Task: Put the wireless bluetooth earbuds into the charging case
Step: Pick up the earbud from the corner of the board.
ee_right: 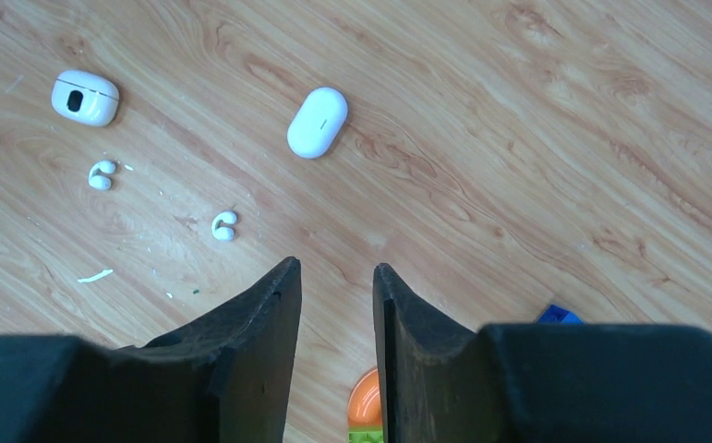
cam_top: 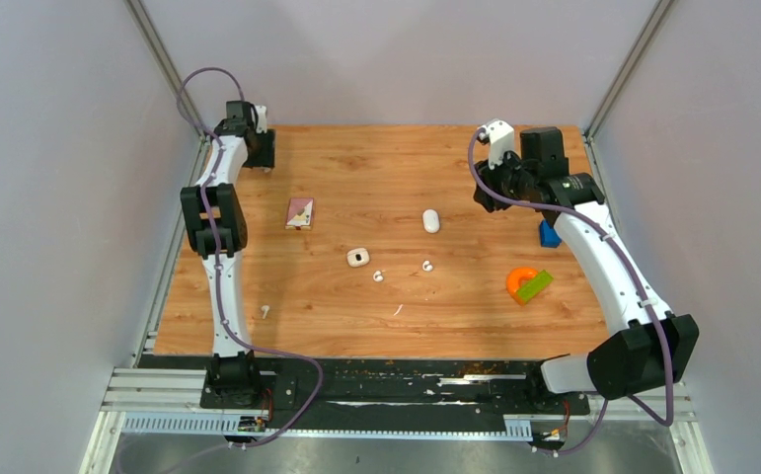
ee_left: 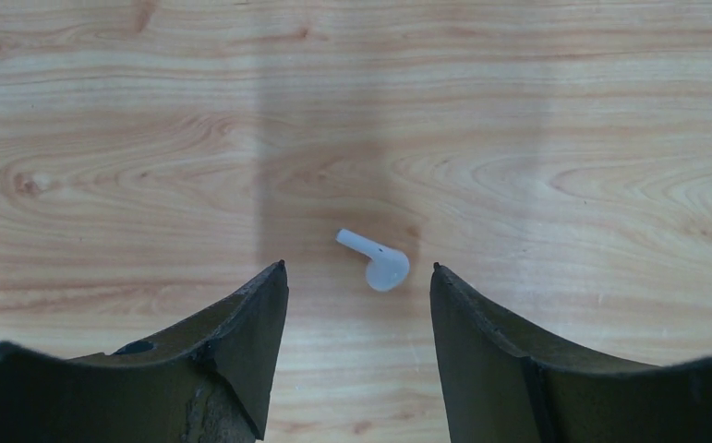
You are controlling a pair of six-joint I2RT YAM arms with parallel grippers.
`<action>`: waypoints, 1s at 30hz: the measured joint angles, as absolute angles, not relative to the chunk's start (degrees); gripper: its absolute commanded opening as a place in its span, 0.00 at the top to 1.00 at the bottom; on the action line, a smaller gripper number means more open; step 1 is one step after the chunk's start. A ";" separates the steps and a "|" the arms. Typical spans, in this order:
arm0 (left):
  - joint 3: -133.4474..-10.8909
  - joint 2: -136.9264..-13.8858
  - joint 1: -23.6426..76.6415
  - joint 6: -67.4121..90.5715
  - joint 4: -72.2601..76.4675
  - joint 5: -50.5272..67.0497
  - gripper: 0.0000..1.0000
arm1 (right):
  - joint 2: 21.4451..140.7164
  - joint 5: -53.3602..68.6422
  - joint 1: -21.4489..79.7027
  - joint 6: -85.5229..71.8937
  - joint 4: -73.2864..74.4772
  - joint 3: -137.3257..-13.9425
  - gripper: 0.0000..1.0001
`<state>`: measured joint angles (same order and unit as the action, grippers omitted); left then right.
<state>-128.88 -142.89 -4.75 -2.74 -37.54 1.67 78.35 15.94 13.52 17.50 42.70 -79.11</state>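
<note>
My left gripper (ee_left: 359, 268) is open at the far left corner of the table (cam_top: 261, 158). A white stemmed earbud (ee_left: 380, 262) lies on the wood just past its fingertips, between them; it is hidden in the top view. Two more earbuds (cam_top: 378, 276) (cam_top: 426, 265) lie mid-table, also in the right wrist view (ee_right: 102, 174) (ee_right: 224, 225). Another small white piece (cam_top: 265, 311) lies near the left front. A closed white charging case (cam_top: 357, 257) (ee_right: 85, 97) and a closed oval white case (cam_top: 431, 220) (ee_right: 317, 122) sit nearby. My right gripper (cam_top: 485, 196) (ee_right: 335, 265) is narrowly open and empty, raised at the far right.
A thin white sliver (cam_top: 397, 309) (ee_right: 95, 275) lies near the front. A small pink and cream box (cam_top: 300, 212) sits left of centre. An orange ring with a green block (cam_top: 526, 284) and a blue block (cam_top: 549, 234) lie at the right, under the right arm.
</note>
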 measured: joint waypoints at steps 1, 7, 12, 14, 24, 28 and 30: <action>-129.32 -143.48 -5.02 -2.42 -37.23 2.09 0.36 | 78.35 15.86 13.50 17.78 43.16 -79.11 0.65; -130.30 -145.99 -5.65 -1.15 -35.73 4.40 0.42 | 78.85 14.87 13.41 18.87 44.16 -79.11 0.65; -130.58 -146.28 -5.65 -0.14 -35.09 5.50 0.48 | 80.49 14.61 13.41 19.18 44.18 -79.13 0.66; -130.58 -146.28 -5.65 -0.03 -34.98 5.74 0.52 | 80.84 14.52 13.39 19.18 44.16 -79.13 0.65; -129.60 -146.04 -5.65 0.05 -34.09 6.48 0.68 | 80.93 14.41 13.41 19.16 44.05 -79.13 0.66; -127.13 -144.70 -5.65 0.08 -33.12 7.99 0.72 | 80.93 14.41 13.39 19.16 43.97 -79.13 0.66; -125.12 -143.41 -5.65 0.14 -33.19 9.17 0.73 | 80.93 14.41 13.39 19.14 43.90 -79.13 0.66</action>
<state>-125.12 -143.41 -5.65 0.14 -33.19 9.17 80.93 14.41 13.39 19.14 43.90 -79.13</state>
